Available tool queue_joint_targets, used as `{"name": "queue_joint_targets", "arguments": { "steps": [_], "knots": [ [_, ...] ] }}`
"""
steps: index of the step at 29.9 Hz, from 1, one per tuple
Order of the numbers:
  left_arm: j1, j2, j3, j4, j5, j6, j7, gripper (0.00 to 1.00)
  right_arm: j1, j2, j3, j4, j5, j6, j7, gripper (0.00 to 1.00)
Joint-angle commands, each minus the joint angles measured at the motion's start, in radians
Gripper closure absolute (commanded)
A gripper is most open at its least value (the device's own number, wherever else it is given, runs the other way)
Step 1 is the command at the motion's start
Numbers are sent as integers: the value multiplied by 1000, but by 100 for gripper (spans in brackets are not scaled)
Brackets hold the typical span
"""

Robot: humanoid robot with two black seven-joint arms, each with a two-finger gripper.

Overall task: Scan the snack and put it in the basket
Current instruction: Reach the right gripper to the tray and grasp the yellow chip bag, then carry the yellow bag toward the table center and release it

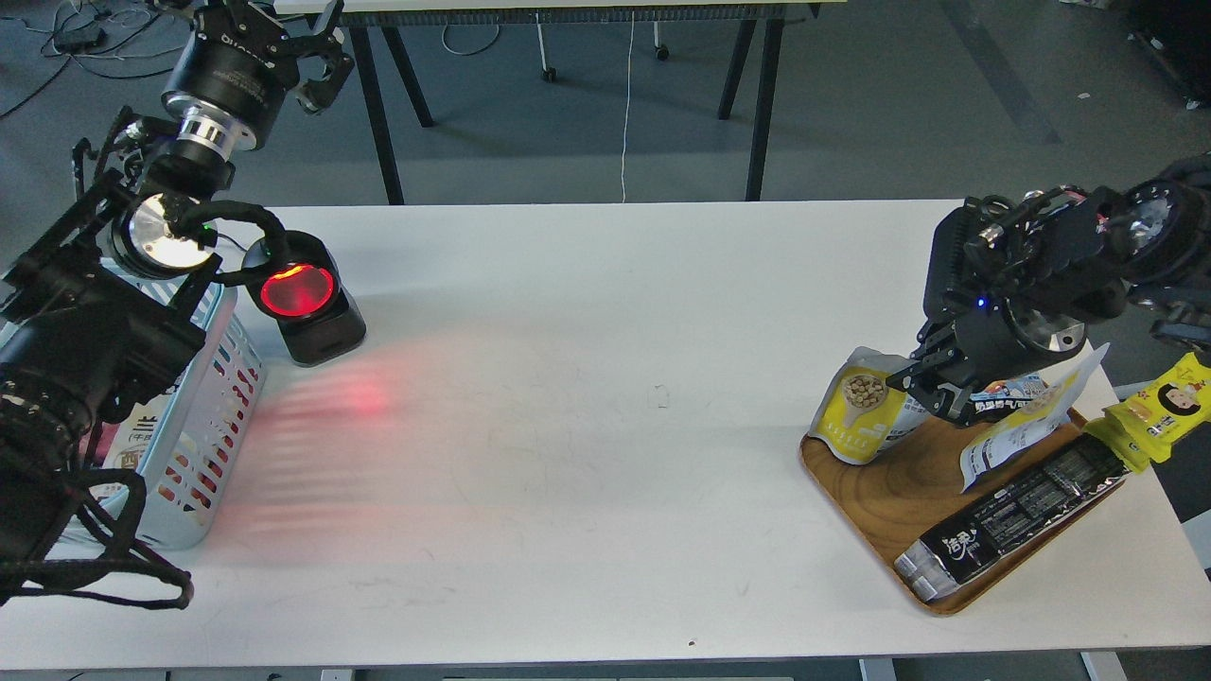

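One snack (859, 405) is being handled at the wooden tray (885, 492).
The right hand (932, 383) is at it for lifting toward the scanner (301, 295), though I cannot tell if it already grips; the left hand (317, 57) is held spread, clear of the basket (213, 416).

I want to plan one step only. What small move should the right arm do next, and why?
Probably make sure the right tool is closed on the snack and lift it slightly. The tool sits low at the pouch's right edge on the wooden tray, though I cannot tell if it already grips. The scanner glows red far across the table, beside the basket, so the pouch must first be raised.
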State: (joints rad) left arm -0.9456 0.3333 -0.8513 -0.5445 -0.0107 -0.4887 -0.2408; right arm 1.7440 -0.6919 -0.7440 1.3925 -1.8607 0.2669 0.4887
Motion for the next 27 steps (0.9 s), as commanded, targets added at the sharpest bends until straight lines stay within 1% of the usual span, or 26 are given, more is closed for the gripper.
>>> {"name": "queue_joint_targets", "arguments": {
  "steps": [1,5,10,15,23,27],
  "knots": [
    [-1,4,-2,0,0,0,-3,0,37,2,11,23,11,0,0,100],
    [-1,13,0,0,0,0,-3,0,117,18,44,31,70,1,0,100],
    [-1,20,-2,0,0,0,-2,0,180,129,80,22,175,2,0,100],
    [1,24,0,0,0,0,-3,0,149,253,121,-42,198,-6,0,100],
    [5,27,0,0,0,0,-6,0,46,446,170,-197,258,-31,0,100],
    [8,27,-2,0,0,0,-8,0,6,537,170,-289,261,-67,0,100]
  ]
}}
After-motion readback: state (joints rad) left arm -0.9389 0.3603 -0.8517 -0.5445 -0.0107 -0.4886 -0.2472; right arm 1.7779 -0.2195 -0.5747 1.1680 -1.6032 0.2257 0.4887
